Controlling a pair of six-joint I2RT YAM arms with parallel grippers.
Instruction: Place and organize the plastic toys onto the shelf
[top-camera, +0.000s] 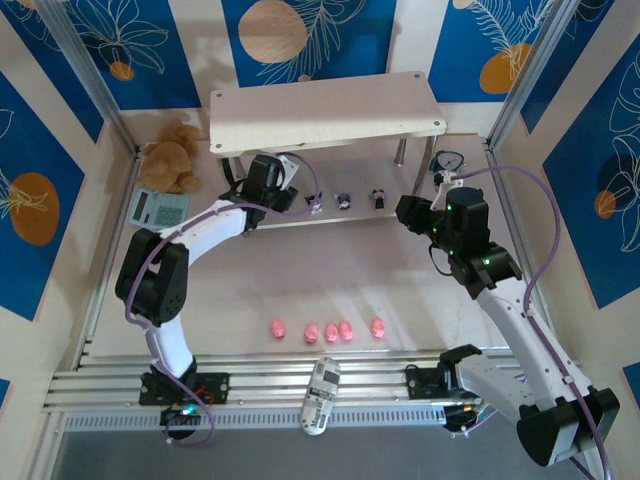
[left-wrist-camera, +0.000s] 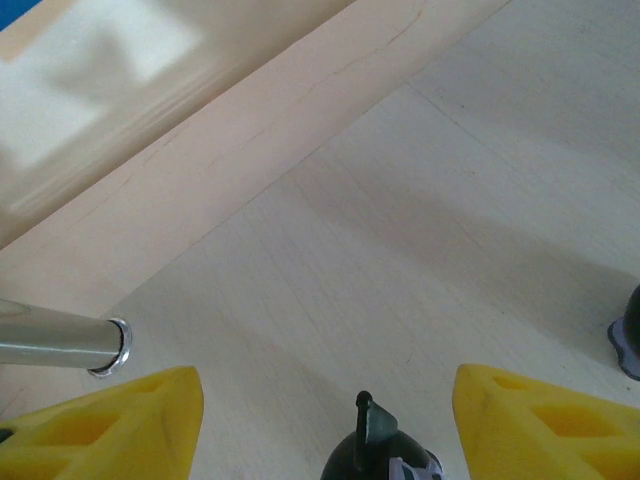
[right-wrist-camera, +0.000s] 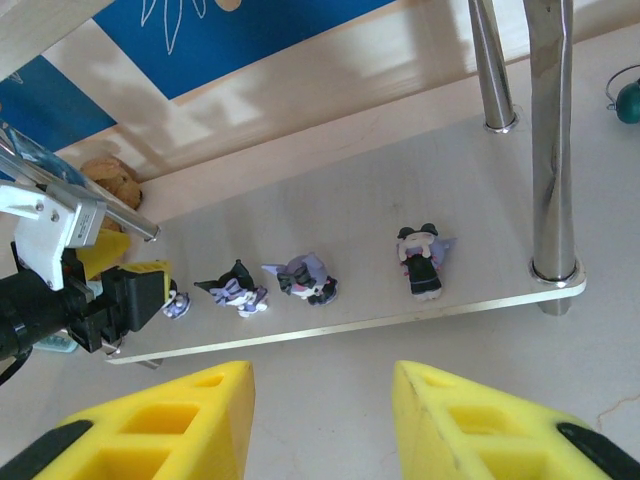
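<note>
with left gripper (left-wrist-camera: 322, 385) partly open: closing out the purple row

bracketing a purple figurine (left-wrist-camera: 380, 455) with both yellow fingers (left-wrist-camera: 120, 425), touching it with neither and holding nothing, at the left end of the shelf's (top-camera: 330, 110) lower board (right-wrist-camera: 400, 200). counting three more purple figurines (right-wrist-camera: 305, 280) just right of it on the same board. hovering the right gripper (right-wrist-camera: 322, 400) in front of that board, likewise partly open and empty. counting five pink pigs (top-camera: 331, 331) on the table (top-camera: 300, 280) well in front of the shelf, none yet placed. judging the figurine step nearly done. next, probably: backing the left gripper straight out from under the shelf's top board without nudging the figurine, then going for a pig.
</note>
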